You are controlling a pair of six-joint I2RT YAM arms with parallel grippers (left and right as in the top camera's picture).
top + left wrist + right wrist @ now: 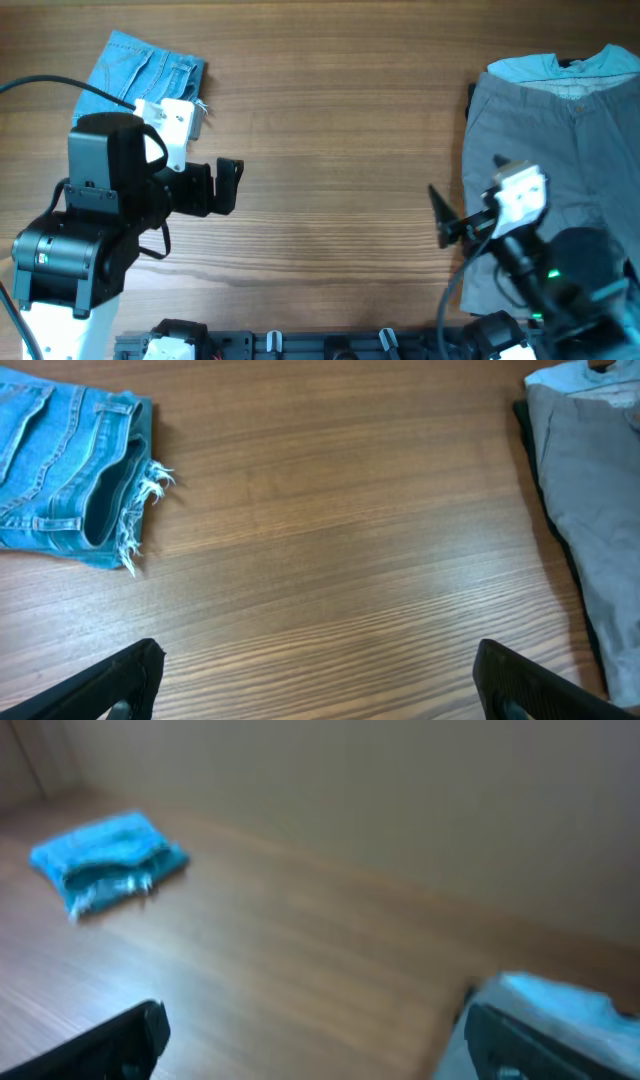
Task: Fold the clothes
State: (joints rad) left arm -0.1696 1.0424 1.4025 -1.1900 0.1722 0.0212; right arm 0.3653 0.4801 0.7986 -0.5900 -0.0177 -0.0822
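Note:
The light blue denim jeans (145, 68) lie folded in a small bundle at the far left of the table. Their frayed white hems face right in the left wrist view (70, 470). They also show, blurred, in the right wrist view (105, 858). My left gripper (228, 185) is open and empty above bare wood, to the right of and nearer than the jeans; its fingertips frame bare table (318, 680). My right gripper (445, 222) is open and empty at the left edge of the grey trousers; its view (315, 1035) is blurred.
Grey trousers (545, 150) lie spread at the right with a pale blue-green shirt (570, 65) under their far end. They show at the right edge of the left wrist view (590, 500). Bare wood lies between the two piles. A dark rail (320, 345) runs along the front edge.

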